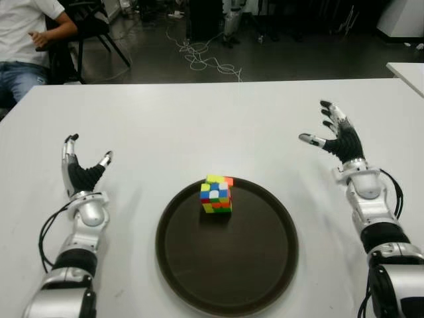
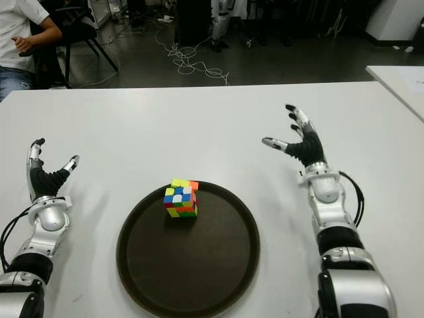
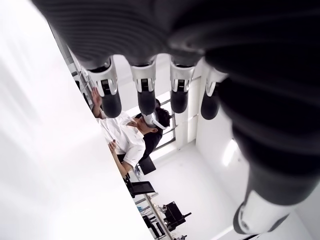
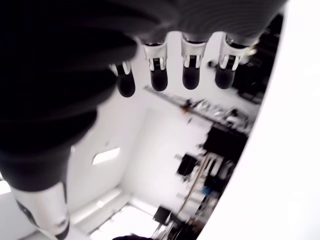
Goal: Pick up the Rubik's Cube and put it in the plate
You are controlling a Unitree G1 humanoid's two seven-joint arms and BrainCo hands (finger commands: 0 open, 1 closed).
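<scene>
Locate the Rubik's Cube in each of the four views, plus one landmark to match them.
Left eye view: Rubik's Cube just left of centre, at the far rim inside the dark round plate.
Right eye view: further left of centre, same spot in the plate.
Left wrist view: not in it.
Right wrist view: not in it.
Shared landmark for both eye views: the plate on the white table.

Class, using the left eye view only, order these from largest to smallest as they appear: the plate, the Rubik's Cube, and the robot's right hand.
1. The plate, by far the largest.
2. The right hand, open with fingers spread, right of the plate.
3. The Rubik's Cube, sitting in the plate near its far rim.
Hand and cube are fairly close in apparent size, so that ranking is less sure.
</scene>
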